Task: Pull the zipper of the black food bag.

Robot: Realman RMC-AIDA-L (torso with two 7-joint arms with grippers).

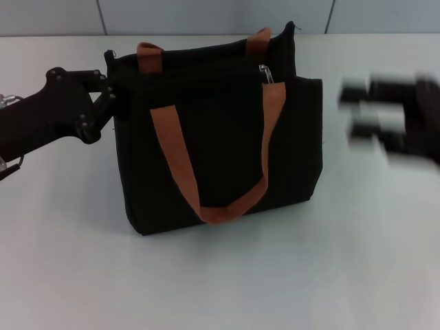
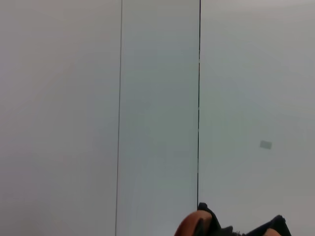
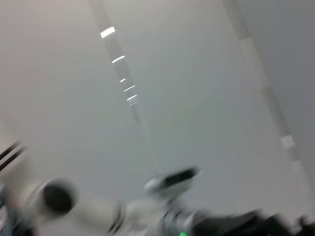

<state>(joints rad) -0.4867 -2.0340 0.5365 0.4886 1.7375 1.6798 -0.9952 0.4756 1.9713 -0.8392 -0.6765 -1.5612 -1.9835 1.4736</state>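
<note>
— Two arms are in play, so which one do we count on first?

— We have the left gripper (image 1: 110, 93) pressed against the black food bag (image 1: 220, 130) at its upper corner on our left side, apparently pinching the fabric there; we read it as closed on the bag to brace it, though the fingertips are partly lost against the black cloth.

— And the zipper (image 1: 266, 73)?

— It sits at the bag's top edge, toward the bag's right end, just above where the front orange-brown strap (image 1: 227, 206) rises. The bag itself stands upright on the bench (image 1: 220, 289).

— What about the right gripper (image 1: 385, 120)?

— It is off to the right of the bag, well apart from the zipper, and smeared in the view; we cannot tell how its jaws stand.

— So which step is this?

— We judge it the retreat: bag anchored, pull tab drawn to the right end and let go. Next, we need the left gripper opened to let go of the bag, with the right gripper kept clear of it.
</note>
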